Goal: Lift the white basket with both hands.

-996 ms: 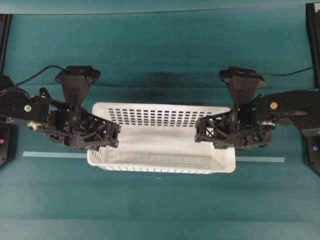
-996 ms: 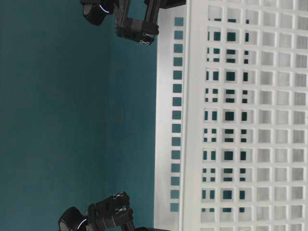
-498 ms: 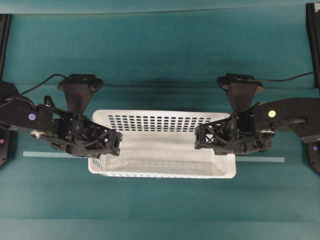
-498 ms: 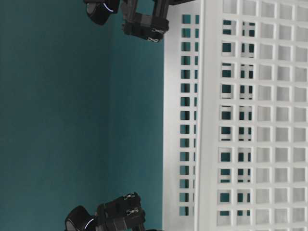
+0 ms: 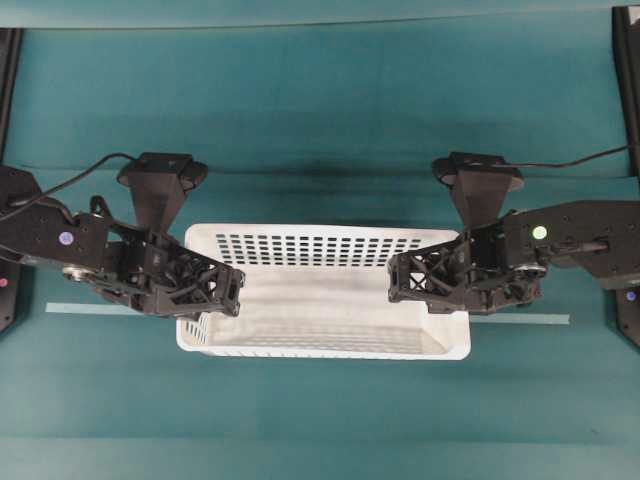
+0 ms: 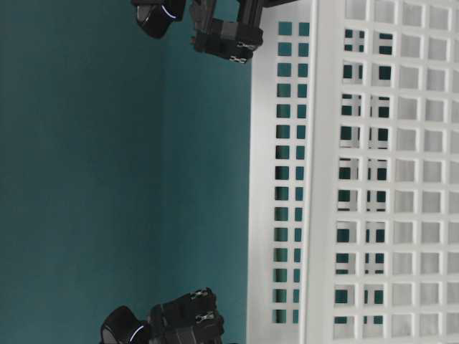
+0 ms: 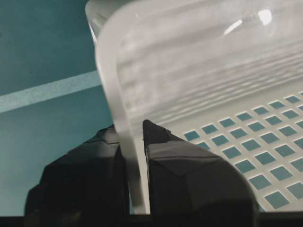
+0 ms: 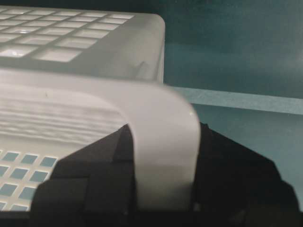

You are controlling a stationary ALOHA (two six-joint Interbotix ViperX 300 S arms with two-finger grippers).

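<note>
Clamping the white basket (image 5: 325, 300) by its end rims, left gripper (image 5: 232, 290) and right gripper (image 5: 398, 280) straddle a pale tape line (image 5: 85, 308).

Teal tabletop (image 5: 320, 120) – pale tape strip (image 5: 520, 319) across it.

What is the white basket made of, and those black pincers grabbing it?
The white basket looks like moulded plastic: smooth, slightly glossy, with a rounded rim and neat rows of slots. The left pincer and right pincer look like matte black hard plastic, built as open trusses; that material is less certain.
</note>
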